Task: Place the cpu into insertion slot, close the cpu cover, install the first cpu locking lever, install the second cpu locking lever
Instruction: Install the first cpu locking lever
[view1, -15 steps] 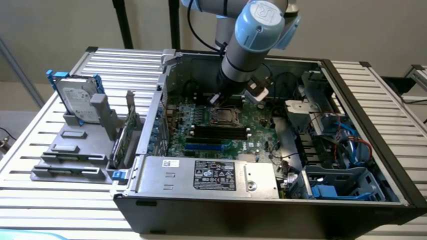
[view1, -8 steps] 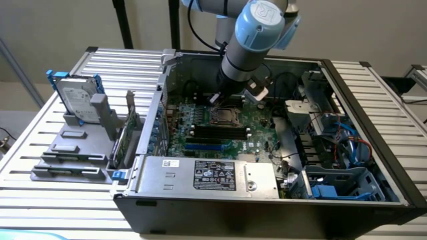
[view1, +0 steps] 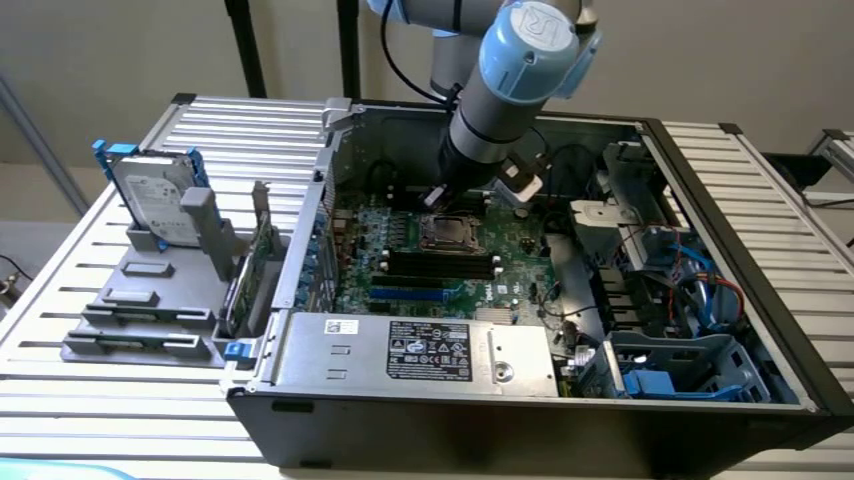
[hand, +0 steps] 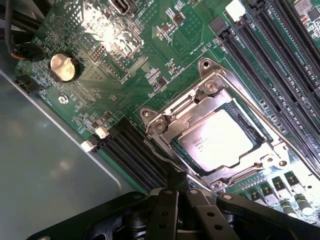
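Note:
The cpu, a silver-grey square chip, lies flat in the insertion slot on the green motherboard. The silvery cpu cover is folded down over the chip's edges. One thin locking lever runs along the socket's side by the memory slots. A second, darker lever runs along the opposite side towards my gripper. The gripper is shut, with its black fingertips right at that lever's end. In the exterior view the gripper hangs just above the socket inside the open computer case.
Long black memory slots lie beside the socket. A coin battery sits on the board near the grey case wall. The power supply is at the case front. A hard drive stands outside on the exterior view's left.

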